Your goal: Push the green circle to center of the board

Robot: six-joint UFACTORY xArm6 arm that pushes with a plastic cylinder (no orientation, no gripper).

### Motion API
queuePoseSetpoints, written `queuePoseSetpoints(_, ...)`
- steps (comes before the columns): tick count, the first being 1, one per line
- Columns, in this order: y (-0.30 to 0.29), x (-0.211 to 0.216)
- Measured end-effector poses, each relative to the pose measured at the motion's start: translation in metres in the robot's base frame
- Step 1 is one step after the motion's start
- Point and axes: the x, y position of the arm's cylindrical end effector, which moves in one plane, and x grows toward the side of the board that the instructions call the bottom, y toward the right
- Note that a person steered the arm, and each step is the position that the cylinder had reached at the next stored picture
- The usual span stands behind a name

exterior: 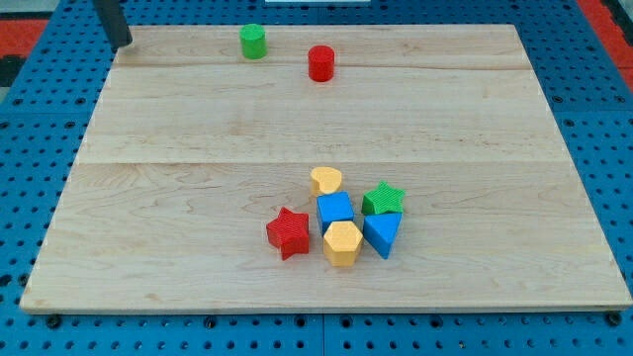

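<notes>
The green circle [253,41] is a short cylinder standing near the board's top edge, left of the middle. A red circle [320,62] stands just to its right and a little lower. My tip [122,44] is at the top left corner of the board, well to the left of the green circle and apart from it, touching no block.
A cluster lies below the board's middle: yellow heart [326,180], green star [383,199], blue cube [335,209], blue triangle [382,233], yellow hexagon [342,243], red star [289,232]. The wooden board [178,198] rests on a blue pegboard.
</notes>
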Motion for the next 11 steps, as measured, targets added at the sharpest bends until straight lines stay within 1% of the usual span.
queuePoseSetpoints(1, 0.070, -0.011)
queuePoseSetpoints(2, 0.164, -0.011)
queuePoseSetpoints(3, 0.206, -0.002)
queuePoseSetpoints(4, 0.198, 0.056)
queuePoseSetpoints(5, 0.194, 0.103)
queuePoseSetpoints(6, 0.194, 0.072)
queuePoseSetpoints(7, 0.202, 0.065)
queuePoseSetpoints(9, 0.202, 0.164)
queuePoseSetpoints(10, 0.203, 0.173)
queuePoseSetpoints(11, 0.240, 0.154)
